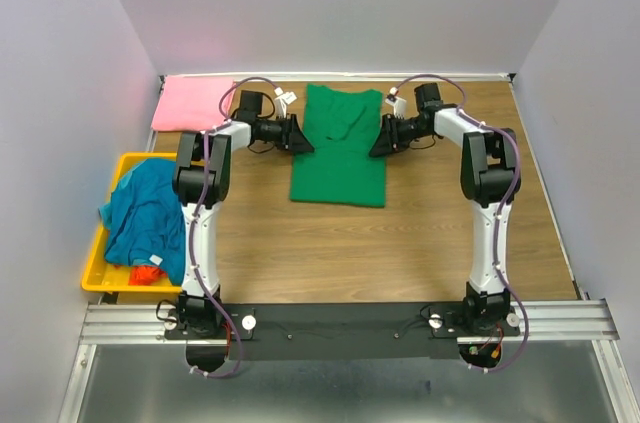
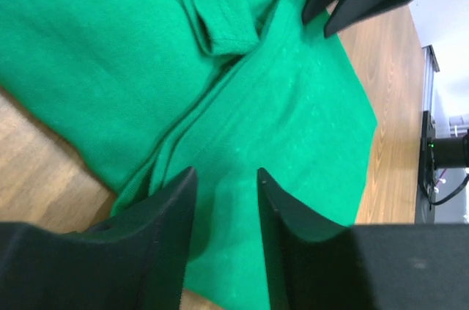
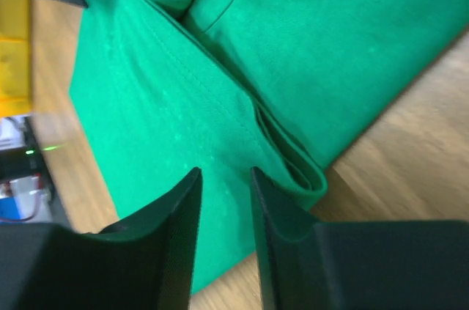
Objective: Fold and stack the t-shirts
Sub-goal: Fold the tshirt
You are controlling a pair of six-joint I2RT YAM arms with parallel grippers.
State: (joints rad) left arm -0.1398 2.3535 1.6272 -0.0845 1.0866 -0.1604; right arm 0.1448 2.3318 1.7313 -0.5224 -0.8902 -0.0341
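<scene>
**Wood table, green shirt mid-table, a claw at each side**

Wood-grain table (image 1: 400, 243) boxed in by plain pale walls (image 1: 330, 3) on 3 sides; arm bases on a metal rail (image 1: 130, 321) at the near edge. Green shirt (image 1: 340, 158) lies flat approx. mid-table, toward the far half, long axis running near to far. Its near part is a neat rectangle, and the far part has extra layers of cloth doubled over the top.

Left claw (image 1: 300, 135) sits at the shirt's left edge and right claw (image 1: 378, 140) at its right edge. They are level w/ each other, tips pointing inward, shirt between them.

Left wrist view: left claw (image 2: 226, 178) has its fingers (image 2: 168, 237) parted, w/ green shirt (image 2: 308, 127) showing through the gap and nothing pinched. A hemmed fold lies on top of the shirt further out. The right claw (image 2: 316, 23) pokes in top right and bare table (image 2: 44, 178) shows at left.

Right wrist view: right claw (image 3: 224, 174) is also parted and holds nothing. Green shirt (image 3: 330, 39) sits under the tips, w/ a doubled edge just right of the gap. Table (image 3: 410, 127) is at right and a blurred bit of yellow bin (image 3: 15, 39) at far left.

Pink shirt (image 1: 190, 103) is folded flat in the far left corner, well apart from the green one. Yellow bin (image 1: 100, 278) sits at the left edge of the table w/ the teal shirt (image 1: 150, 213) bunched in it & spilling over the rim. A scrap of orange-red cloth (image 1: 148, 275) peeks out below the teal
</scene>
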